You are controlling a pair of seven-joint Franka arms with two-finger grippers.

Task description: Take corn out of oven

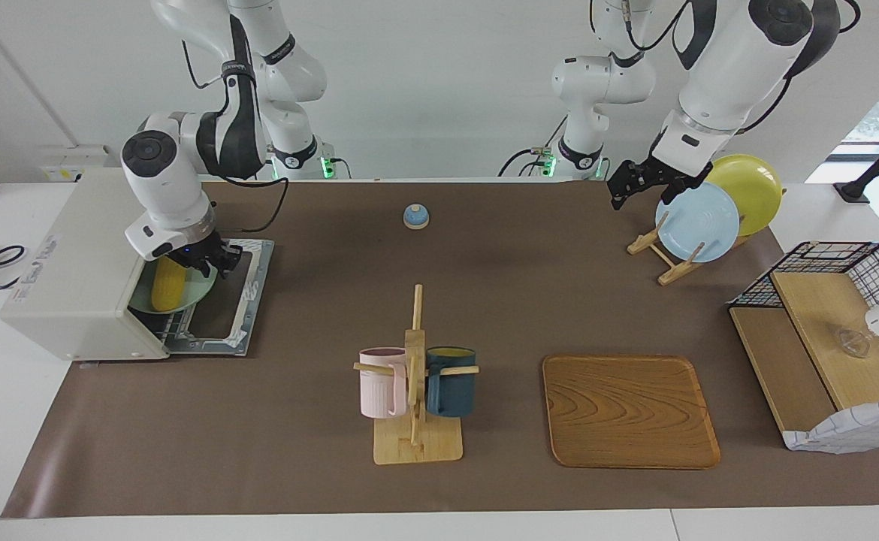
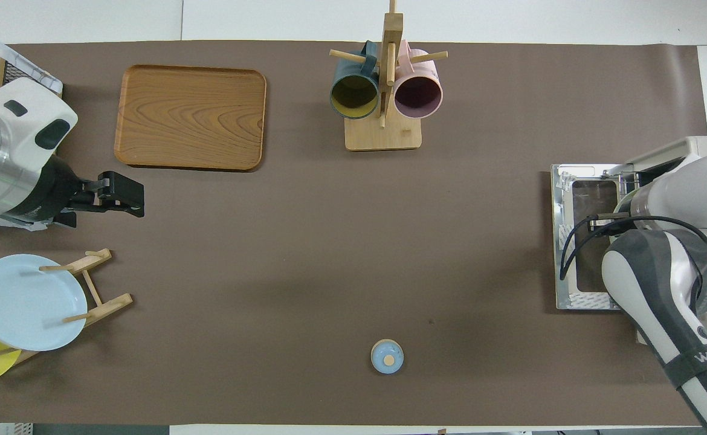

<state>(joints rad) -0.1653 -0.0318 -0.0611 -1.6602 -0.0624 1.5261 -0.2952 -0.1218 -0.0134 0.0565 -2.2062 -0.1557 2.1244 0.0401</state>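
The corn (image 1: 168, 285) lies on a green plate (image 1: 197, 291) in the oven (image 1: 83, 278), door (image 1: 233, 300) dropped open. The right gripper (image 1: 200, 260) hangs at the cob's one o'clock end, touching or not unclear (finger spread unreadable). The left gripper (image 1: 638, 182), spread wide, waits over the plate rack (image 1: 661, 252).

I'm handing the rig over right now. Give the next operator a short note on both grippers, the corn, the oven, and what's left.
Right gripper: over the open oven door, at the corn's end nearer the robots; grip can't be confirmed.
Left gripper: jaws open, empty, waiting by the plate rack.
Corn: on a green plate on the oven rack, partly pulled out.
Done: door open.
Left: grasp the corn, lift it clear of the oven.
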